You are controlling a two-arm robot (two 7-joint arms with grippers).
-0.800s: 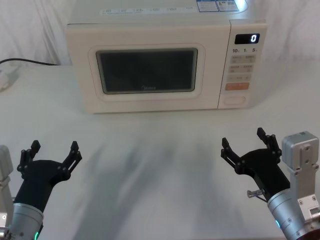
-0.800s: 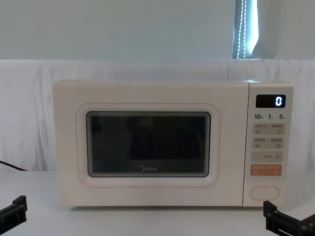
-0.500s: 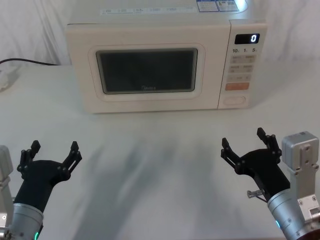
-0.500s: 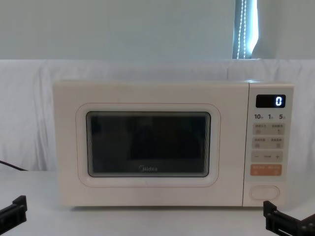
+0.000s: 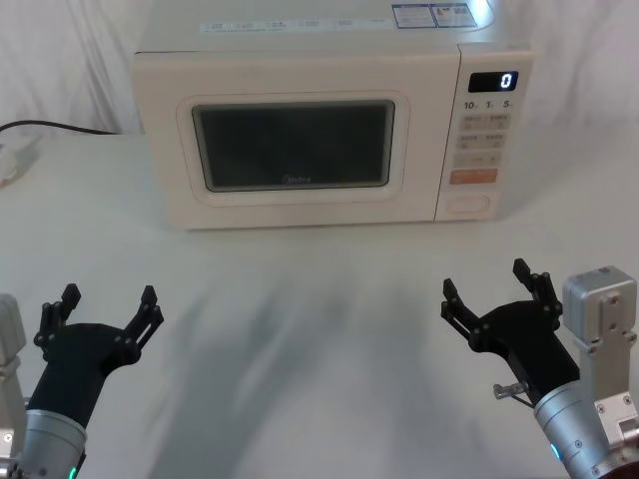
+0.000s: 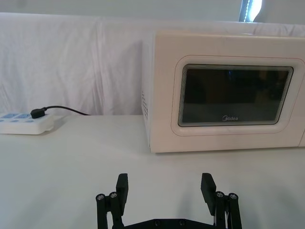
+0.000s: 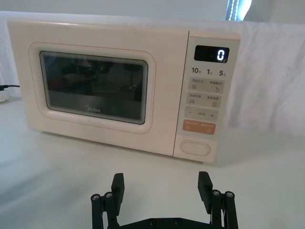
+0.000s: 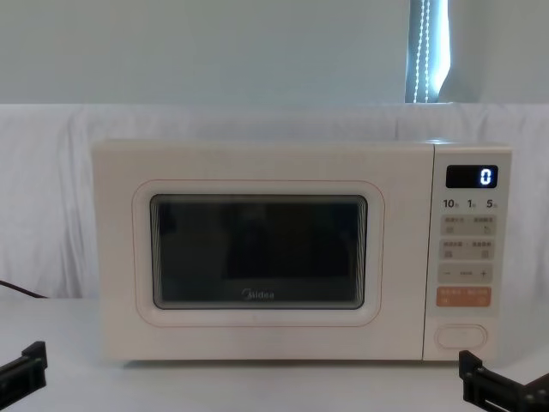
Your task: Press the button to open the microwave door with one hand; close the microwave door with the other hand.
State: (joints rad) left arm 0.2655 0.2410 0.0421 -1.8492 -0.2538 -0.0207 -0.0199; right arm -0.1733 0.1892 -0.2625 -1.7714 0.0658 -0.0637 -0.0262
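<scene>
The right pincer (image 5: 489,284) hovers low over the white bench (image 5: 319,329), its fingers spread and empty, well short of the microwave. The left pincer (image 5: 108,301) hangs at the same distance on the other side, also spread with nothing between its fingers. Ahead of them, the microwave door (image 5: 295,145) sits flush and closed. The button (image 5: 469,201) lies at the bottom of the control panel (image 5: 484,125), just under the orange key (image 5: 472,175), untouched.
</scene>
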